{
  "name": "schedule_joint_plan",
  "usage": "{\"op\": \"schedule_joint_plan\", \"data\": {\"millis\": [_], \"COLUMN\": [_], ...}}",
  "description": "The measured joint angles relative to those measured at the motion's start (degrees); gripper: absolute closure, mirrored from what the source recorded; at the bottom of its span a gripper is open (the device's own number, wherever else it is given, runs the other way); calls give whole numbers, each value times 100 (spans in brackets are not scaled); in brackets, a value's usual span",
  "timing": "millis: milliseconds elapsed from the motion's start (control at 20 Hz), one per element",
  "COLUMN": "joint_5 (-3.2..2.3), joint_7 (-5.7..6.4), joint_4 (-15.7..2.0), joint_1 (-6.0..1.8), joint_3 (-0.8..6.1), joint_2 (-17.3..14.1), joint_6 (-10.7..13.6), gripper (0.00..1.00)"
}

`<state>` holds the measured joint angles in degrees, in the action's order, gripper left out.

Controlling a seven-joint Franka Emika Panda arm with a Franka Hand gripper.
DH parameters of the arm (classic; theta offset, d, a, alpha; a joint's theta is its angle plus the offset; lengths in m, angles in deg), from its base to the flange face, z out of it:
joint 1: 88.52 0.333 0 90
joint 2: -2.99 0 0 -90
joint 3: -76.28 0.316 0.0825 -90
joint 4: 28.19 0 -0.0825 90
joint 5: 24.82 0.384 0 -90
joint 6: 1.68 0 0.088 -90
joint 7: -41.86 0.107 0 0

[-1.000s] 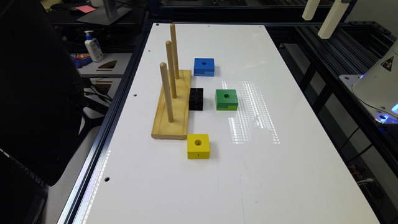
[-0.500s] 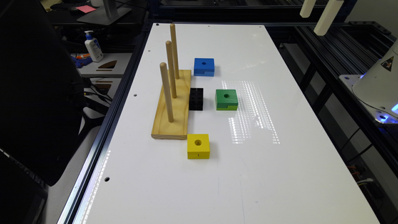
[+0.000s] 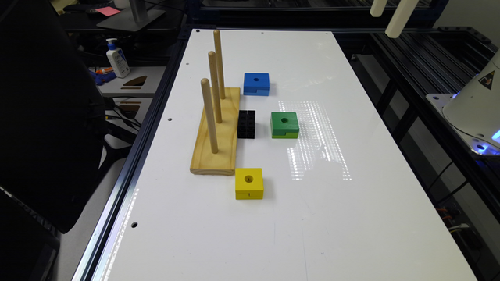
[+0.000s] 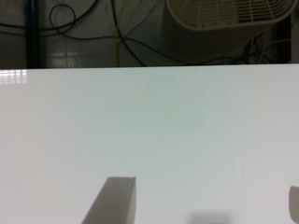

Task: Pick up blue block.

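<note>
The claw (image 3: 388,17) is hanging high over the far right part of the white bench (image 3: 351,214) in the exterior view, its two pale fingers pointing down and slanting toward the exterior view's left, well apart from every block. In the wrist view the fingers (image 4: 112,200) are standing wide apart at opposite edges of the picture with bare bench surface between them, so the claw is spread open and gripping nothing. The blue block (image 3: 256,83) is sitting flat on the bench toward the far end, hole up, just beside the far end of the wooden peg board (image 3: 216,136), which is carrying three upright pegs. Nearer than the blue block, a small black block (image 3: 246,123) is lying against the board's right edge, with the green block (image 3: 284,125) just to its right. The yellow block (image 3: 249,183) is resting near the board's near right corner.
</note>
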<state>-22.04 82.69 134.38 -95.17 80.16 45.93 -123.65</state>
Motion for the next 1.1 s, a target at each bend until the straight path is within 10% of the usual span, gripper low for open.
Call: {"op": "schedule_joint_plan", "data": {"millis": [600,1100], "joint_5": [-7,-11], "joint_7": [-229,-618], "joint_4": [-68,-744], "joint_1": [-267,-683], "joint_3": [0,1], "joint_2": [-323,-1181], "joint_6": [-395,-542], "gripper": [0,0]}}
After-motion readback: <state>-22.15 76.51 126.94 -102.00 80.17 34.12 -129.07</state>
